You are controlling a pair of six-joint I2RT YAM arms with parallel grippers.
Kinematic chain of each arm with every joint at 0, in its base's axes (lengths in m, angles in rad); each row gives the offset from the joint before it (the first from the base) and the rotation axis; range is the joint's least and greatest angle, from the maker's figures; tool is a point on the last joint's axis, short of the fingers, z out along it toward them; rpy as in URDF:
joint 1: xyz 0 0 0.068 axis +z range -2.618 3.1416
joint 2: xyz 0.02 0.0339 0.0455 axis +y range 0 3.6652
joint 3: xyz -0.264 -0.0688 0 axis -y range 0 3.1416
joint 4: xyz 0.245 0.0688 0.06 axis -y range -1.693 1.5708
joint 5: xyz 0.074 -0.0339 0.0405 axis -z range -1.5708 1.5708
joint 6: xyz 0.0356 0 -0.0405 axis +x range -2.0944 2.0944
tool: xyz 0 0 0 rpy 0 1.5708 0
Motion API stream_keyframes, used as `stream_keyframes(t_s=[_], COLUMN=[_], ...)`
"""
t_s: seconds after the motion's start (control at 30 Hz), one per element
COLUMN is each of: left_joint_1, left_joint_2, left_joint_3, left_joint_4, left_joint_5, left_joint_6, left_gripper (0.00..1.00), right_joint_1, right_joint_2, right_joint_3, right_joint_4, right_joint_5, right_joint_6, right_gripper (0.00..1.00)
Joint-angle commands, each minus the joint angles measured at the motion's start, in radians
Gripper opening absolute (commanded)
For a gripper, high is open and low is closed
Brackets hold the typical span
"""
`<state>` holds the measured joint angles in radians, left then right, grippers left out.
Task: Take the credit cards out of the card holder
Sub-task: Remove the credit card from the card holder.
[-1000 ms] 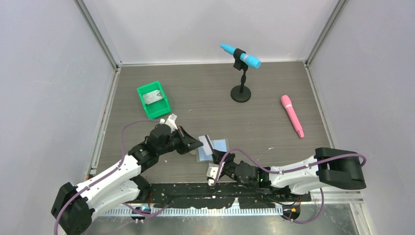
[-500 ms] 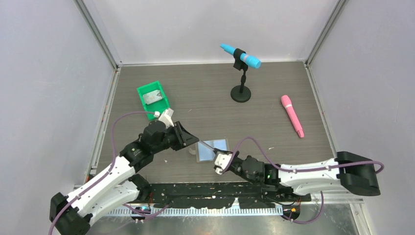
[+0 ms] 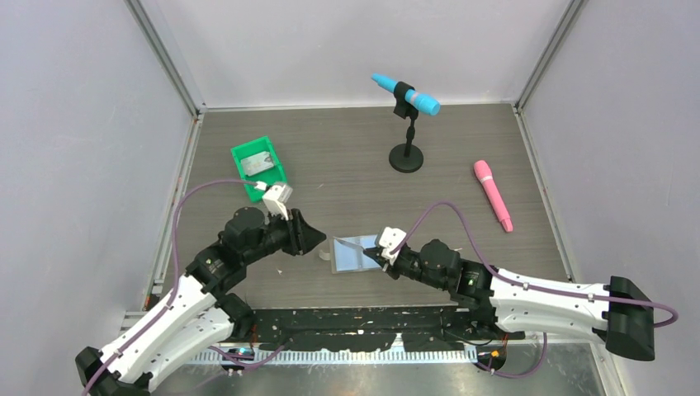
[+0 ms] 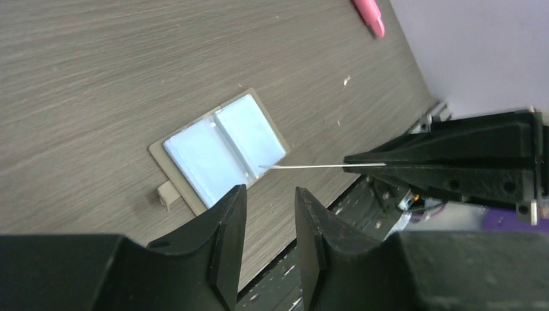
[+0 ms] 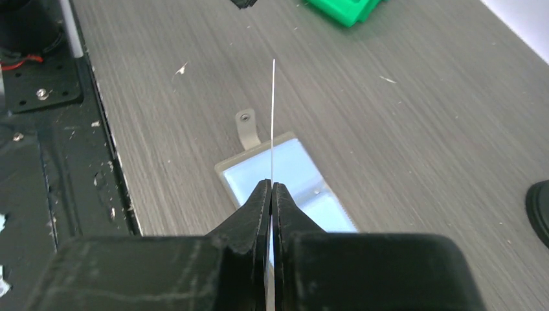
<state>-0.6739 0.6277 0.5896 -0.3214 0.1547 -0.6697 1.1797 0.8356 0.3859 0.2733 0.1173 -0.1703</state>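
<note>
A credit card (image 5: pixel 272 116) stands on edge high above the open card holder (image 3: pixel 357 257), pinched at one end between the pressed-together jaws of the right gripper (image 5: pixel 270 188). The card holder lies flat on the table (image 3: pixel 347 165) with its pale blue pockets facing up. Its small grey tab points toward the left gripper (image 4: pixel 265 201), which hangs just beside the holder, jaws spread and empty. Farther out on that side sits a green bin (image 3: pixel 275 175) holding a grey flat piece (image 3: pixel 260 163), possibly another card. The step in hand appears to be passing a drawn card between the grippers. The next move likely calls for handing it to the left gripper without bending it.
</note>
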Motion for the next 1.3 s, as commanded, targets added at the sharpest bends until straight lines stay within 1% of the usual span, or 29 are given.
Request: stream_keyframes(t_s=[0.0, 0.07, 0.1, 0.2, 0.27, 0.33, 0.4, 0.47, 0.57, 0.63, 0.7, 0.8, 1.03, 1.1, 1.2, 1.23, 1.27], left_joint_1=[0.003, 0.001, -0.005, -0.028, -0.029, -0.036, -0.050, -0.057, -0.061, -0.082, -0.118, -0.159, -0.180, -0.181, -0.182, -0.181, -0.181], left_joint_2=[0.044, 0.096, 0.125, 0.182, 0.191, 0.186, 0.178, 0.172, 0.172, 0.178, 0.182, 0.188, 0.223, 0.236, 0.244, 0.241, 0.234], left_joint_3=[0.095, 0.147, 0.186, 0.224, 0.223, 0.207, 0.197, 0.191, 0.175, 0.166, 0.163, 0.167, 0.170, 0.171, 0.179, 0.179, 0.175], left_joint_4=[0.001, -0.039, -0.080, -0.108, -0.081, -0.038, -0.024, -0.027, -0.022, -0.019, -0.024, -0.035, -0.045, -0.039, -0.030, -0.023, -0.009], left_joint_5=[0.170, 0.258, 0.280, 0.288, 0.314, 0.370, 0.383, 0.397, 0.426, 0.452, 0.442, 0.412, 0.420, 0.444, 0.448, 0.437, 0.416], left_joint_6=[0.250, 0.328, 0.364, 0.457, 0.499, 0.536, 0.583, 0.626, 0.648, 0.678, 0.731, 0.771, 0.799, 0.801, 0.783, 0.769, 0.750], left_gripper=[0.36, 0.36, 0.36, 0.35, 0.34, 0.33, 0.33, 0.34, 0.37, 0.38, 0.40, 0.41, 0.39, 0.33, 0.06, 0.00, 0.00], right_joint_1=[-0.005, -0.005, -0.005, -0.005, -0.005, -0.005, -0.005, -0.005, -0.011, -0.018, -0.025, -0.032, -0.055, -0.060, -0.071, -0.078, -0.082], right_joint_2=[0.006, 0.022, 0.028, 0.055, 0.065, 0.071, 0.070, 0.064, 0.050, 0.041, 0.038, 0.042, 0.059, 0.063, 0.061, 0.058, 0.050], right_joint_3=[0.045, 0.048, 0.050, 0.086, 0.112, 0.133, 0.145, 0.148, 0.156, 0.164, 0.182, 0.201, 0.233, 0.235, 0.235, 0.234, 0.230], right_joint_4=[-0.048, -0.046, -0.046, -0.067, -0.091, -0.111, -0.121, -0.122, -0.116, -0.112, -0.118, -0.146, -0.172, -0.171, -0.171, -0.170, -0.168], right_joint_5=[-0.066, -0.055, -0.054, -0.081, -0.119, -0.156, -0.175, -0.191, -0.218, -0.267, -0.300, -0.316, -0.378, -0.386, -0.401, -0.402, -0.400], right_joint_6=[-0.016, -0.047, -0.058, -0.099, -0.107, -0.108, -0.095, -0.074, -0.024, 0.007, 0.031, 0.055, 0.104, 0.115, 0.134, 0.138, 0.149], right_gripper=[0.05, 0.05, 0.05, 0.05, 0.05, 0.05, 0.05, 0.05, 0.05, 0.05, 0.05, 0.05, 0.05, 0.05, 0.06, 0.08, 0.19])
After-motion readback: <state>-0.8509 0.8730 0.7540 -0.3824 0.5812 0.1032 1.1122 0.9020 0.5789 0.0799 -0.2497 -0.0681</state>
